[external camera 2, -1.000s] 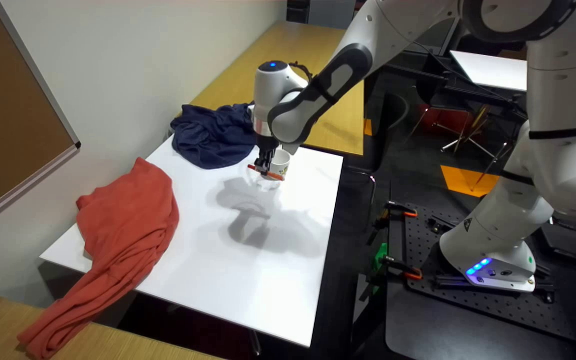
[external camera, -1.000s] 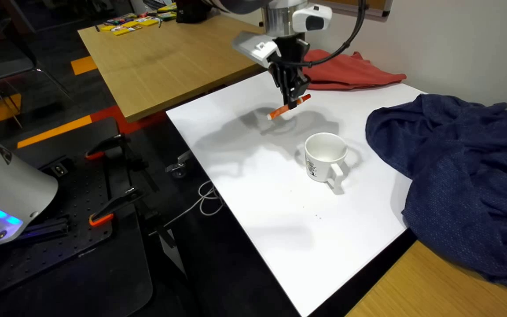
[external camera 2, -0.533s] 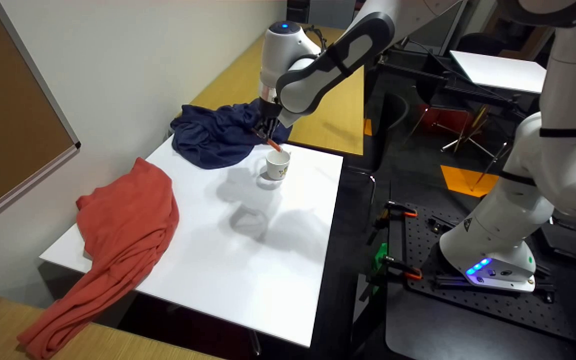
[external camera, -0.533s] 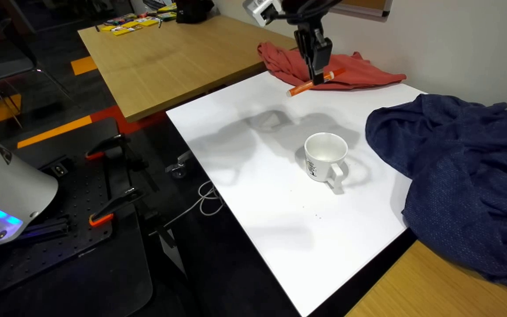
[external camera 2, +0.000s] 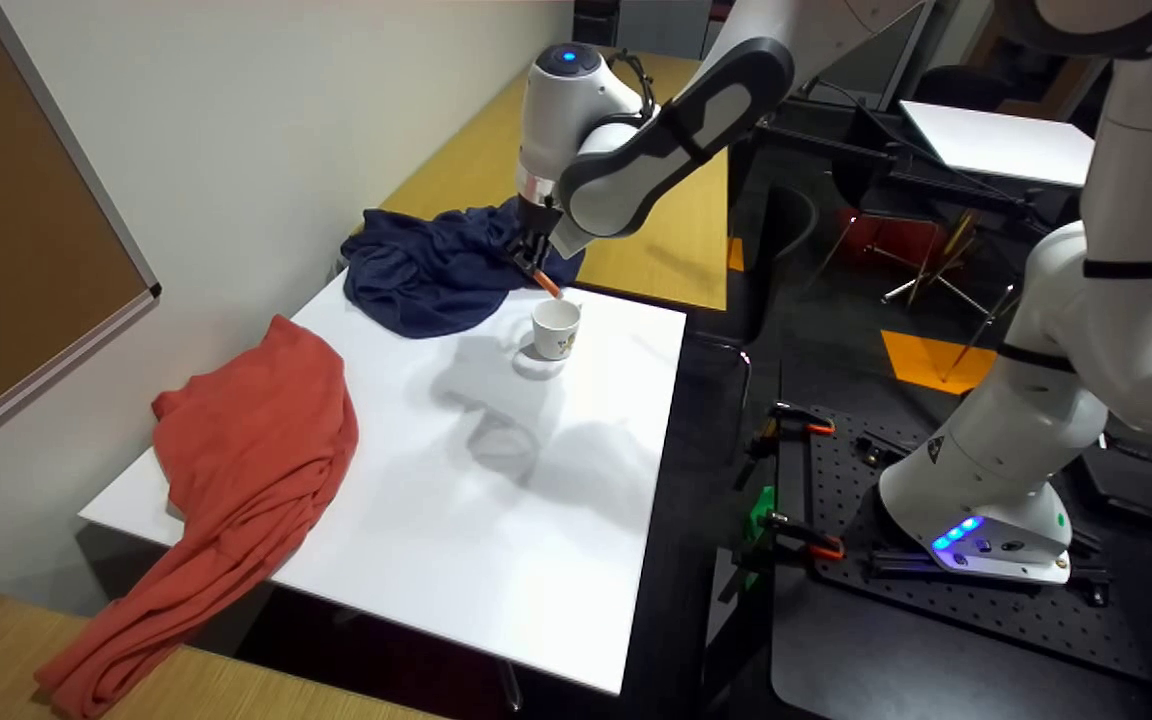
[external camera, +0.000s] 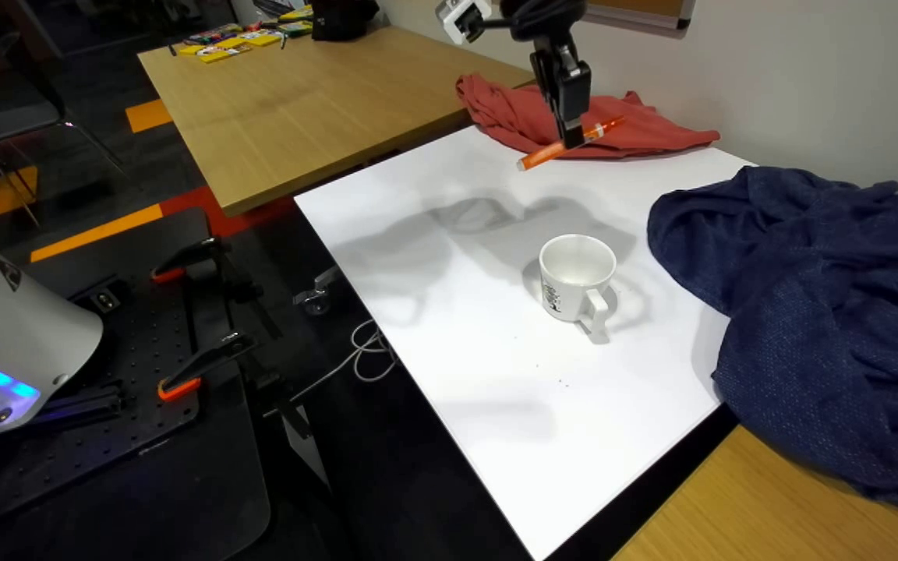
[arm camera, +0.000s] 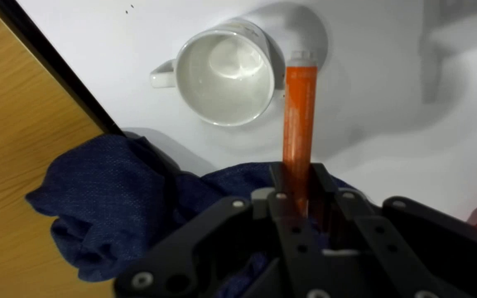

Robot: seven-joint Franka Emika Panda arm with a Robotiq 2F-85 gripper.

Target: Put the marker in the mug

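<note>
The white mug (external camera: 566,300) stands upright on the white table. It also shows in an exterior view (external camera 2: 555,338) and in the wrist view (arm camera: 222,82), its opening facing the camera and its inside bare. My gripper (external camera: 571,140) is shut on the orange marker (external camera: 544,156) and holds it in the air, higher than the mug. The marker lies aslant across the fingers (arm camera: 297,178). In the wrist view, the marker's pale-tipped end (arm camera: 298,116) points past the side of the mug opposite its handle, not over its opening. The fingers hide the marker's other end there.
A navy cloth (external camera: 831,312) lies close to the mug, over the edge of the white table (external camera: 457,366). A red cloth (external camera 2: 256,430) lies at the table's other end. A wall with a framed board (external camera 2: 26,220) runs behind. Wooden tables (external camera: 324,93) adjoin.
My gripper has risen with the marker from low over the table, shifting towards the wall. In the last half second it moved only slightly. The mug has not moved.
</note>
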